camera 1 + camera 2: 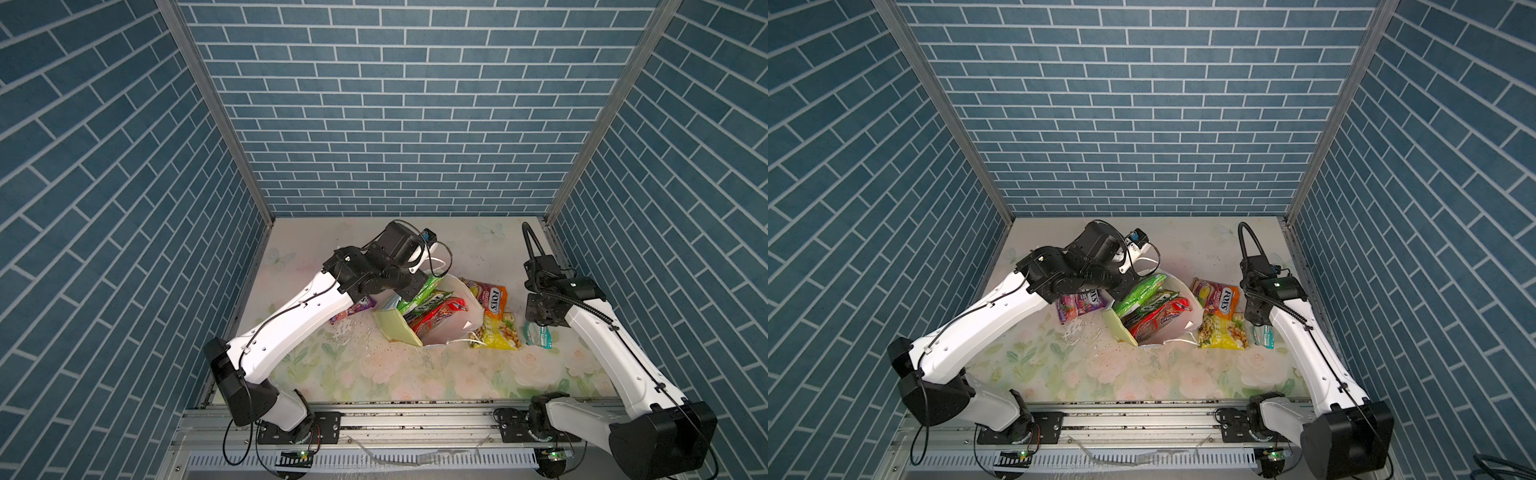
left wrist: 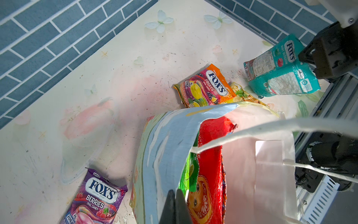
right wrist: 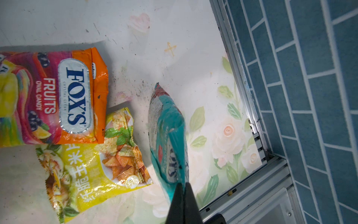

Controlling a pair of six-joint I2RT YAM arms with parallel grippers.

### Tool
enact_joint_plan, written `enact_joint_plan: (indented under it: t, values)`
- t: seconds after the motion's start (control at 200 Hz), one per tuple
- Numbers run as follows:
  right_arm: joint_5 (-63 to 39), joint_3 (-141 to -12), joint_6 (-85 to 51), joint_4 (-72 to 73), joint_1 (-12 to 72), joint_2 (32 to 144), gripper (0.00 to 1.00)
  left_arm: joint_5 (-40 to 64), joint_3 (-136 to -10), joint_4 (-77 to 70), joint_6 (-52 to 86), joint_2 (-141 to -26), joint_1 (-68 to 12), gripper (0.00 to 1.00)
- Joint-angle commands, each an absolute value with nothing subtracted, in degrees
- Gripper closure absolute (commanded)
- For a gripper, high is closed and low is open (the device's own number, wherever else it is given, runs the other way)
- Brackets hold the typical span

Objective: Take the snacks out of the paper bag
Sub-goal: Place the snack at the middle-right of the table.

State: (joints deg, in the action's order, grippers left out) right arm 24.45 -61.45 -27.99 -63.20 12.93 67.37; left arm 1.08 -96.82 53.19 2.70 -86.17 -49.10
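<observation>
Two grips: left gripper (image 2: 175,202) pinches the bluish-printed paper bag (image 2: 164,145), right gripper (image 3: 183,194) the glossy teal packet (image 3: 166,120).

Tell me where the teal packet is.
The teal packet shows in both top views on the right, pinched in the right gripper, beside the yellow packet.
</observation>
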Motion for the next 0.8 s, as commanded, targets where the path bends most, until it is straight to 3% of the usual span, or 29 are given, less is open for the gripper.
enact_joint_plan:
  t: [0.0,0.45,0.795]
  values:
    - [24.97,-63.24,-25.46,-59.91,11.67,70.32,1.00,-0.08,-98.38,54.73,2.03,-86.56,-48.87,1.00]
    - [7.27,-62.45,-25.61,-45.41,9.15,78.66,1.00,-1.49,-99.74,56.16,2.18,-87.61,-48.84,1.00]
    - [4.99,-63.72,-25.07,-42.58,7.27,83.15,0.97,-1.89,-101.61,57.20,1.90,-89.30,-48.87,1.00]
